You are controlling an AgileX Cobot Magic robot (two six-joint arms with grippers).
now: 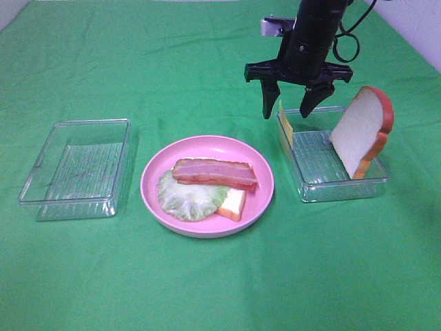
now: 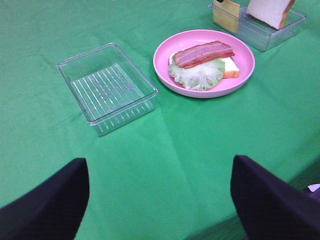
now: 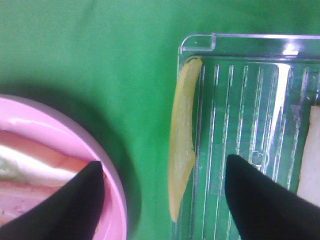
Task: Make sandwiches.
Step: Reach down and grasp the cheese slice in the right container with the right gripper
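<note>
My right pincer (image 1: 286,114) hangs spread wide over the thin yellow cheese slice (image 1: 285,128).
The slice stands on edge against the clear plastic tray (image 1: 344,190) wall; a finger could catch that rim or knock it flat. My wrist view shows this tight fit; the high view shows the bacon, lettuce and bread stack (image 1: 213,172) on the round pink plate (image 1: 153,181).

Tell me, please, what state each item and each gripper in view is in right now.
Left tray: empty.
Pink plate: holds a three-layer stack.
Bottom bread: flat, under the lettuce.
Lettuce: on the bread, under the bacon.
Bacon: topmost.
Right tray: holds two pieces.
Cheese: on edge against the tray wall.
Second bread: propped up, tilted.
Right gripper: open, empty, above the cheese.
Left gripper: open, empty.
</note>
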